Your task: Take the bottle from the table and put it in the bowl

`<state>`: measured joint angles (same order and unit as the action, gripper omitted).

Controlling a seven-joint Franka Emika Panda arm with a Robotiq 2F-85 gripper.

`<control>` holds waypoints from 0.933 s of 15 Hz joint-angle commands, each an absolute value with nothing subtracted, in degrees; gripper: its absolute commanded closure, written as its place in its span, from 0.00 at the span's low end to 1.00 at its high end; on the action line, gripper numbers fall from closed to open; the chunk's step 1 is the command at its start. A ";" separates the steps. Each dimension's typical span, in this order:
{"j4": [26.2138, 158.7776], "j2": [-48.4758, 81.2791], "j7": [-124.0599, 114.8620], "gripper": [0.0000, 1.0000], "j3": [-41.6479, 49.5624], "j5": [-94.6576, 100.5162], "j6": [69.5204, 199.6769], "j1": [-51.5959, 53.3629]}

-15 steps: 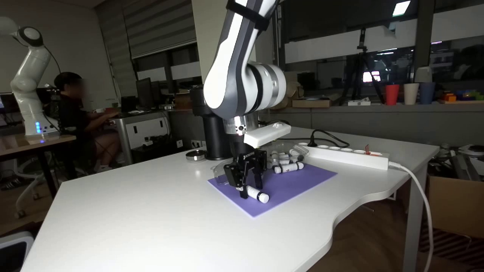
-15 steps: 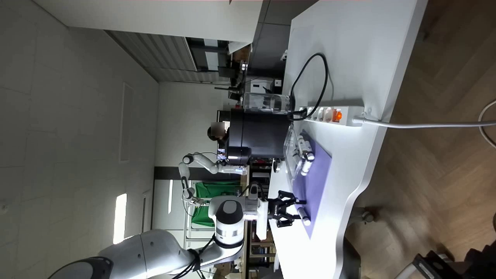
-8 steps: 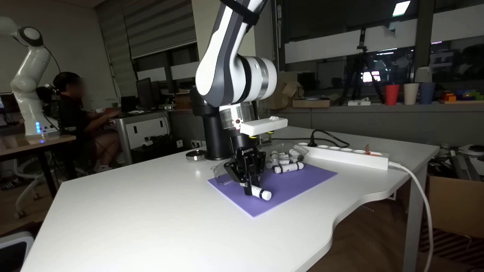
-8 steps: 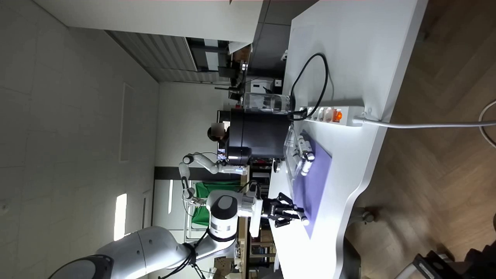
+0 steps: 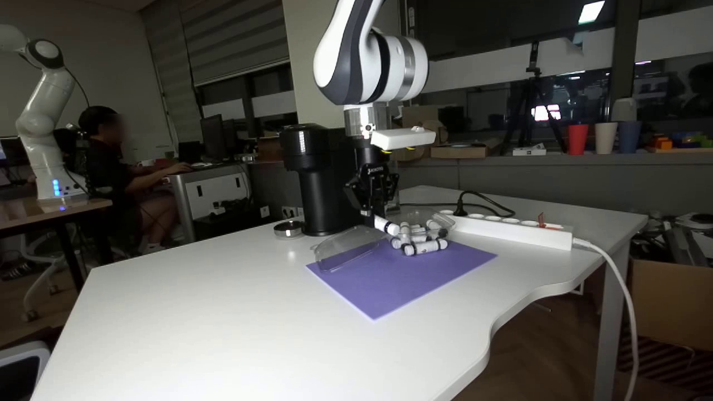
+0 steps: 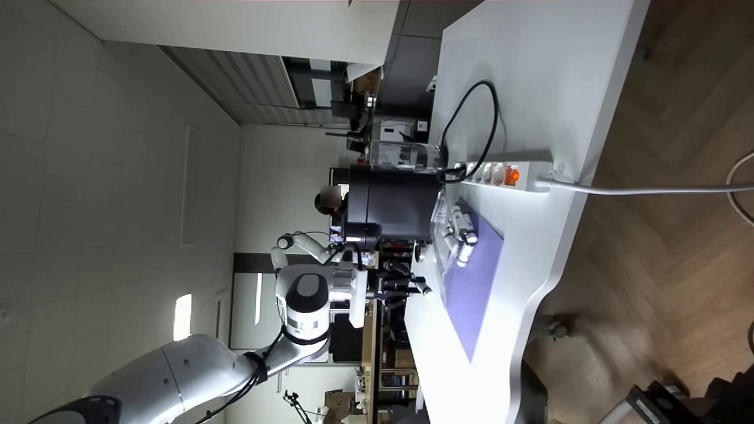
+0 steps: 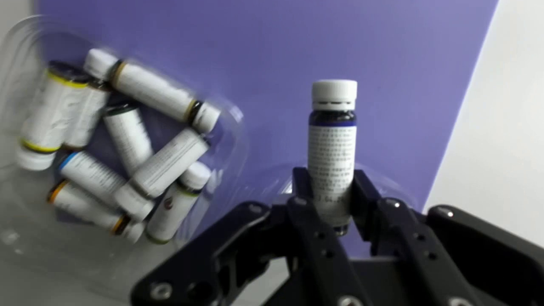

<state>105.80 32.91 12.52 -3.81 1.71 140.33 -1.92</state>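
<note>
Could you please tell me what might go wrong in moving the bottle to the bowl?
The gripper holds the bottle by the half away from its cap, so it could tilt or slip. Other bottles already lie heaped in the bowl, so it might roll off them. The bowl is clear, so it may be misjudged and bumped.

I hold the bottle (image 7: pixel 331 148) in my gripper (image 7: pixel 331 178), above the counter (image 5: pixel 223 312).
White label, dark neck and white cap, tilted with the cap end lower; the see-through bowl (image 7: pixel 93 250) lies to its left in the wrist view.
</note>
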 commanded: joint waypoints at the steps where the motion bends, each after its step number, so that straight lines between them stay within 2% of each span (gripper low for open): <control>1: 106.34 32.10 14.30 0.93 -2.90 0.10 148.63 -5.34; 5: 105.65 35.07 13.80 0.93 -1.57 0.39 159.91 -8.14; 6: 105.71 35.43 13.85 0.48 -1.67 0.39 161.24 -8.74; 7: 105.85 35.40 12.79 0.47 -1.09 0.66 161.83 -8.60; 13: 109.59 28.02 12.05 0.07 -0.78 1.17 157.95 -8.21; 14: 106.28 32.91 13.44 0.02 -1.44 0.98 160.32 -8.86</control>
<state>106.32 32.87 13.66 -1.45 0.83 160.32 -8.91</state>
